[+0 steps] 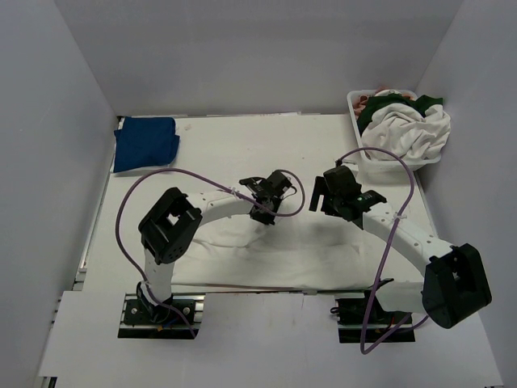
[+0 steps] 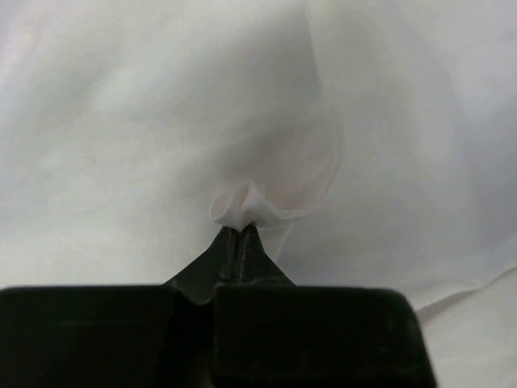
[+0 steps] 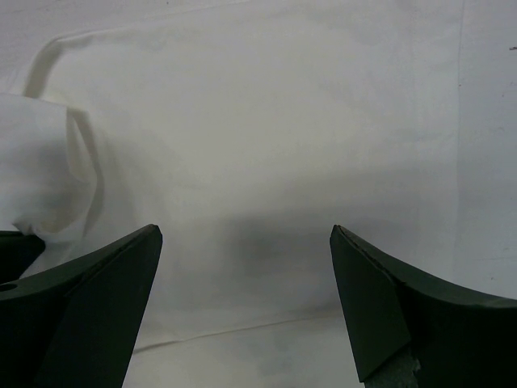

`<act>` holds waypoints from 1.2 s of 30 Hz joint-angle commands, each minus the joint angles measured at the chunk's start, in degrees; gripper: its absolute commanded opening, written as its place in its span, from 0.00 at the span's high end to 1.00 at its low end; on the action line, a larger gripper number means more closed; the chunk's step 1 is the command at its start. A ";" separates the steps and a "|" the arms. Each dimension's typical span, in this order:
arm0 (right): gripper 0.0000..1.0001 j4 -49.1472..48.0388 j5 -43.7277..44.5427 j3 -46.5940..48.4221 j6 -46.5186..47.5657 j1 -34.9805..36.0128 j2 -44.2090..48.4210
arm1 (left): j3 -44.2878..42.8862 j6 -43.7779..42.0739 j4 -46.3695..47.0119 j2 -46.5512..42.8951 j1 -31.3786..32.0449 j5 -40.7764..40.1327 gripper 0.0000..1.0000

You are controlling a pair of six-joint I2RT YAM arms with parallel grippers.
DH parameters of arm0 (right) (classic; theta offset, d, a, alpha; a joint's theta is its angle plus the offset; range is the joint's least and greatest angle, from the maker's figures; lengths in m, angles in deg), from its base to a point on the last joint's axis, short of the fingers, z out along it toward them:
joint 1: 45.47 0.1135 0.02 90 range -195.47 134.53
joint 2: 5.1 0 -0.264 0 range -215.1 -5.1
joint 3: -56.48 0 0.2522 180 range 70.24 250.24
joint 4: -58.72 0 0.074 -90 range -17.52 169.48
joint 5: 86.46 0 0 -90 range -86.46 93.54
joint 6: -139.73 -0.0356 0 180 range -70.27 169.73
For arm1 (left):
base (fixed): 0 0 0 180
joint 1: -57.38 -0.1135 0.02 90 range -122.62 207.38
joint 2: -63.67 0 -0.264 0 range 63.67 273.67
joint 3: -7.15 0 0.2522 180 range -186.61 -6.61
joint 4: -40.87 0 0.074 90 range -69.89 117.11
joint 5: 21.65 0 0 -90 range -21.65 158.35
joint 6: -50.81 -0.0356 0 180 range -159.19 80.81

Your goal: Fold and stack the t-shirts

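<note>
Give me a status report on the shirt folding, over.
Left pincer shut on white t-shirt fold. Right pincer open above it, empty. Blue t-shirt far left, basket of shirts far right, nothing blocking.

This is looking like a robotics lab test cell: plain pale grey panel walls are boxing in a flat white table on three sides. Two black-and-white jointed robot arms are standing on bolted metal base plates at its near edge, with loose purple cables looping up along them. Laundry is lying on the table: a folded royal-blue cloth t-shirt sitting in the far left corner, a large white cloth t-shirt spreading beneath the arms, and a white plastic basket of crumpled clothes resting at the far right.
</note>
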 commanded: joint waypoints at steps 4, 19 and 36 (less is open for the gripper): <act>0.10 -0.81 1.24 -0.29 0.30 -0.10 0.77 | -1.21 -6.72 0.80 -8.17 -3.08 -13.56 1.00; 0.10 -0.98 3.17 6.39 3.47 -0.27 -8.97 | -8.76 -40.03 19.17 -1.08 -18.89 -15.59 1.00; 0.10 0.15 3.78 12.81 1.80 -0.97 -15.84 | -48.37 -48.57 8.89 24.35 -29.81 -10.30 0.01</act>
